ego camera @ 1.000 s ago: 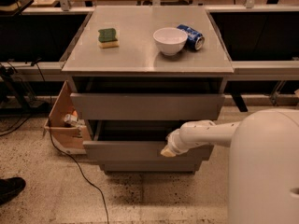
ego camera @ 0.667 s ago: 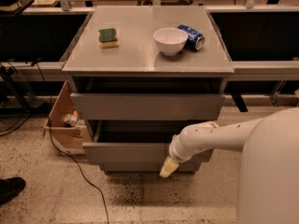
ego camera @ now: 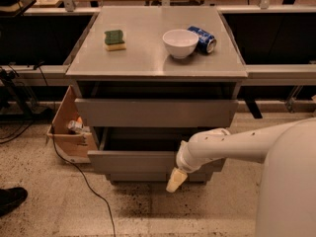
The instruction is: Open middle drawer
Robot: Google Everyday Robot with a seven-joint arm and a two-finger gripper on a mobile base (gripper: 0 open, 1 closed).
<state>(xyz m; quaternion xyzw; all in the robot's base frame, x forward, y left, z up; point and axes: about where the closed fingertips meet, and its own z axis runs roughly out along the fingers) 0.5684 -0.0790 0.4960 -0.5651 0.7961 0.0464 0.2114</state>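
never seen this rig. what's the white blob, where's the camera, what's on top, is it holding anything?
The white shape on the right is the robot itself: a mobile base with one arm. The arm ends in a two-finger gripper, the cream tip pointing at the floor, low in front of the middle drawer, which stands pulled out. Nothing shows in the gripper. There is one camera, looking down past the robot's body; its mount is not on record. On the grey cabinet top lie a green sponge, a white bowl and a blue can on its side. A cardboard box stands left of the cabinet.
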